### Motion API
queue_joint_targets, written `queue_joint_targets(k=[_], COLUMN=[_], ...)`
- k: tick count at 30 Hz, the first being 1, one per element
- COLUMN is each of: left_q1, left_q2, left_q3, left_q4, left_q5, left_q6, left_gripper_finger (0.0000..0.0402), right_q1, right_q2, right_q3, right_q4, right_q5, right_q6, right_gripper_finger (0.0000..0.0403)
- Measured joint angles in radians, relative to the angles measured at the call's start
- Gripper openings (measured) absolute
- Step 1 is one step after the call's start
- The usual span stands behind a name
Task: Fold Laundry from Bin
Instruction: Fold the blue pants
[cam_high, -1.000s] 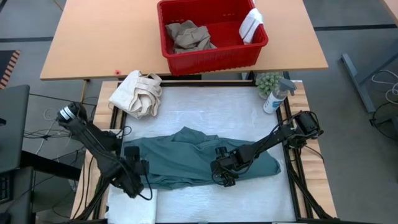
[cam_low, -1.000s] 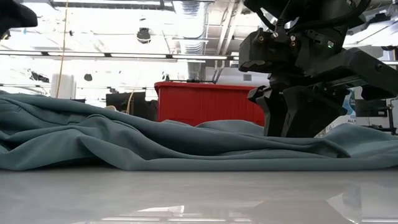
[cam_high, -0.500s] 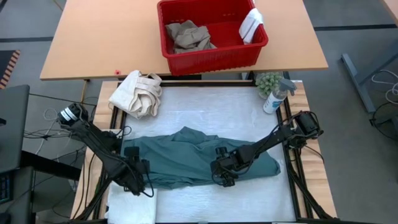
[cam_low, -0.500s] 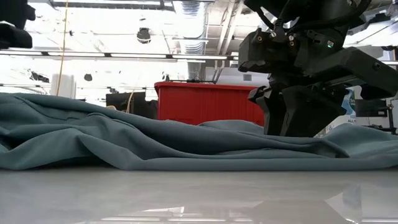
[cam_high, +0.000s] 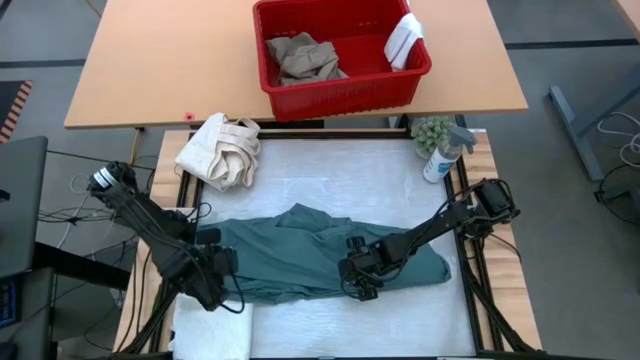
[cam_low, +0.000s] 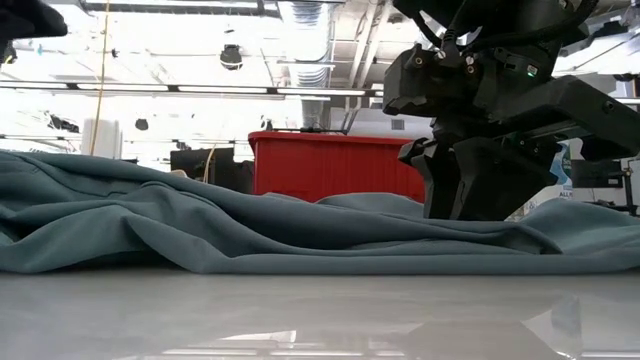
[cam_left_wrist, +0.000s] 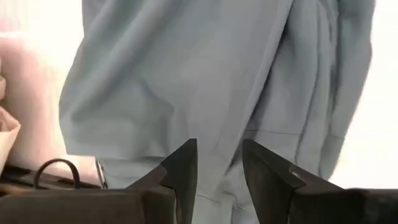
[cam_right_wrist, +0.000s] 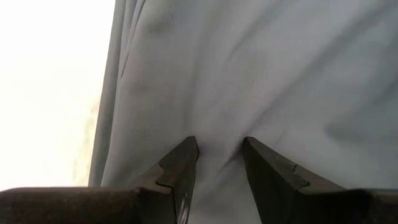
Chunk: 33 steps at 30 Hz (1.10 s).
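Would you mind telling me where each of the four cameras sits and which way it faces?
High view: overhead, looking straight down; both arms, teal garment, red bin.
Low view: table height, looking level across; the same garment, bin behind, one dark gripper housing.
Left wrist view: on the left arm, facing past the left gripper onto the garment.
Right wrist view: on the right arm, past the right gripper pressing the garment.
All four share the garment.

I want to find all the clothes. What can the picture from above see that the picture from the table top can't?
Only from above: tan trousers and a white cloth inside the red basket, a cream bag, a spray bottle, and the left gripper. Only from table height: the ceiling lights behind. Both show the green garment, the basket and the right gripper.
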Motion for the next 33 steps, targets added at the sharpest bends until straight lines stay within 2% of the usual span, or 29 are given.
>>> queue_joint_targets(k=[5,10,14,25,33], left_q1=[-0.001,0.005,0.009,0.008,0.009], left_q2=[0.001,0.003,0.004,0.004,0.004], left_q3=[-0.060,-0.107,-0.141,-0.142,-0.154], left_q4=[0.123,0.113,0.138,0.151,0.175], left_q5=[0.065,0.029,0.062,0.057,0.057], left_q6=[0.069,0.056,0.079,0.140,0.145], left_gripper_finger=[0.0115,0.0115,0.0115,0.0112,0.0081], right_q1=[0.000,0.000,0.000,-0.002,-0.002], right_q2=[0.000,0.000,0.000,0.000,0.000], right_q3=[0.000,0.000,0.000,0.000,0.000], right_q4=[-0.002,-0.002,-0.002,-0.003,-0.003], right_q5=[-0.002,-0.003,-0.003,-0.003,-0.003], right_q6=[-0.001,-0.002,-0.006,-0.017,-0.020], right_gripper_finger=[0.0164,0.0164,0.0164,0.0164,0.0164])
